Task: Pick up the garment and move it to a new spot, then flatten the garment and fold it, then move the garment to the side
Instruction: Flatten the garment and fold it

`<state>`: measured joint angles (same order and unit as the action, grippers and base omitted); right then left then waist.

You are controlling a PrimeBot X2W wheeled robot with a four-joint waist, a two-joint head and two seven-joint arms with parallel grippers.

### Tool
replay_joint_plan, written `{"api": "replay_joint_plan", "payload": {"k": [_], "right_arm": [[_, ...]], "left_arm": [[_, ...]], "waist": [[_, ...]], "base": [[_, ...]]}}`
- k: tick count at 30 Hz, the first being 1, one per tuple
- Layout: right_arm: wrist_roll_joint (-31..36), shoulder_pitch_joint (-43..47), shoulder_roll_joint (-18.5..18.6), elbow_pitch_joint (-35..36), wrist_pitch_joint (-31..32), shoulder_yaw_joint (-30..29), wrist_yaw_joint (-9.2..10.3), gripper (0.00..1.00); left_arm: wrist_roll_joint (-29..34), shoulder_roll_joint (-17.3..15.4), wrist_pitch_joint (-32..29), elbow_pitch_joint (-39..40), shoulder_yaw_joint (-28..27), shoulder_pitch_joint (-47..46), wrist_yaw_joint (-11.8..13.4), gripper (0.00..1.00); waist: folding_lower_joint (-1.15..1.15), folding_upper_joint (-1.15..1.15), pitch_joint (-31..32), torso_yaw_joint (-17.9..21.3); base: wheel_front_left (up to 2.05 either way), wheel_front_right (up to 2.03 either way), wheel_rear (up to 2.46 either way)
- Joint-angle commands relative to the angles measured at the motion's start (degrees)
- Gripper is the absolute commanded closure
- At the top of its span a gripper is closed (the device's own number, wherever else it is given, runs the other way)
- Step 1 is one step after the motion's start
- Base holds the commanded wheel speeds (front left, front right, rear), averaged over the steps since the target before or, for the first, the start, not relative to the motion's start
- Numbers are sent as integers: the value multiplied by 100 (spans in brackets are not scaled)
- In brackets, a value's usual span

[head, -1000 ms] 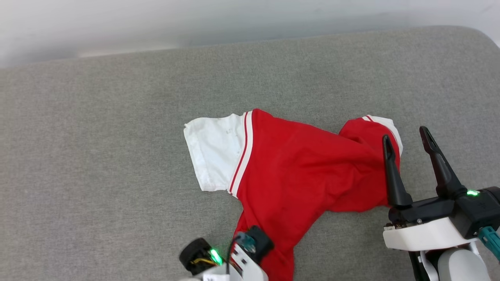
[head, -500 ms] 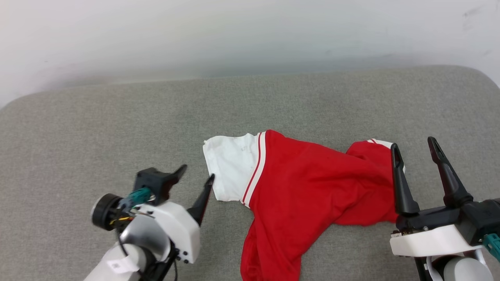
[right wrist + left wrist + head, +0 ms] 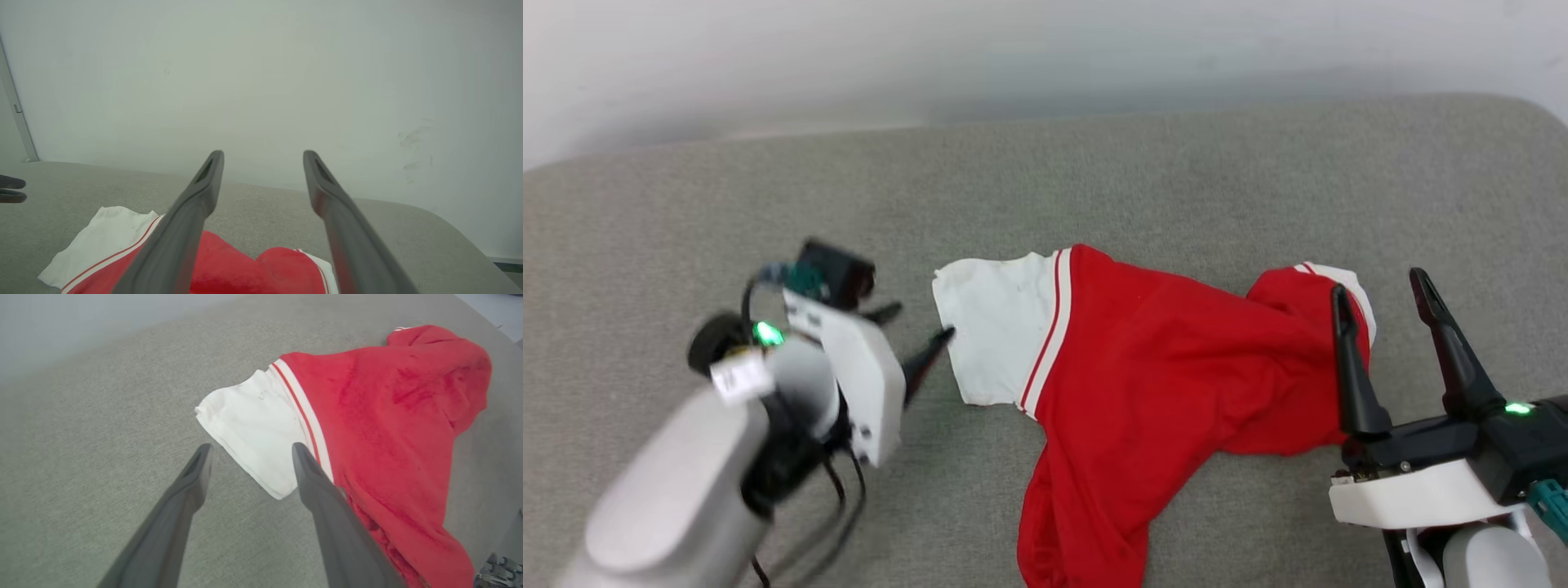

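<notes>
The garment lies crumpled on the grey cushion, red body up, with no lettering showing. One white sleeve with striped trim spreads flat at its left; the other sleeve is bunched at the right. My left gripper is open, its fingertips just left of the flat sleeve's edge; in the left wrist view the sleeve lies just beyond my fingers. My right gripper is open and held above the bunched right sleeve, holding nothing.
The grey fabric cushion spreads wide around the shirt, with bare room to the left and behind. A pale wall rises along its far edge. The cushion's rounded corner is at the far right.
My left arm has swung from the shirt's bottom hem out to the left and up beside the white sleeve. The head camera has shifted. The right gripper stays open in place.
</notes>
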<state>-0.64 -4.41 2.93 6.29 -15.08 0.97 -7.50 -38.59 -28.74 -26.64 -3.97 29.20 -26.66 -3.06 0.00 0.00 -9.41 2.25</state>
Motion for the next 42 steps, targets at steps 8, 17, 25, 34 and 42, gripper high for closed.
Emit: {"api": "replay_joint_plan", "payload": {"k": [8, 17, 25, 34, 42], "right_arm": [[-237, -301, -10, 30, -14, 64, 2, 0], [-404, -445, -10, 59, -14, 83, 2, 0], [-502, -535, -10, 66, -14, 90, 2, 0], [-452, -532, -9, 55, -14, 21, 2, 0], [-322, -418, -8, 9, -14, -14, 2, 0]], "left_arm": [[-832, -56, -1884, -1109, 17, -1597, -235, 0], [-683, -95, -2376, -1944, 157, -2285, -202, 0], [-343, -156, -2468, -2539, 531, -2507, -294, 0], [-397, -246, -2456, -2773, 777, -2253, -382, 100], [-370, -492, -1651, -2961, 497, -2254, -311, 100]], "waist": [[0, 0, -665, 526], [0, 0, -1123, 878], [0, 0, -1350, 1032], [0, 0, -1275, 924], [0, 0, -1018, 650]], "base": [[0, 0, 0], [0, 0, 0], [0, 0, 0], [0, 0, 0], [0, 0, 0]]}}
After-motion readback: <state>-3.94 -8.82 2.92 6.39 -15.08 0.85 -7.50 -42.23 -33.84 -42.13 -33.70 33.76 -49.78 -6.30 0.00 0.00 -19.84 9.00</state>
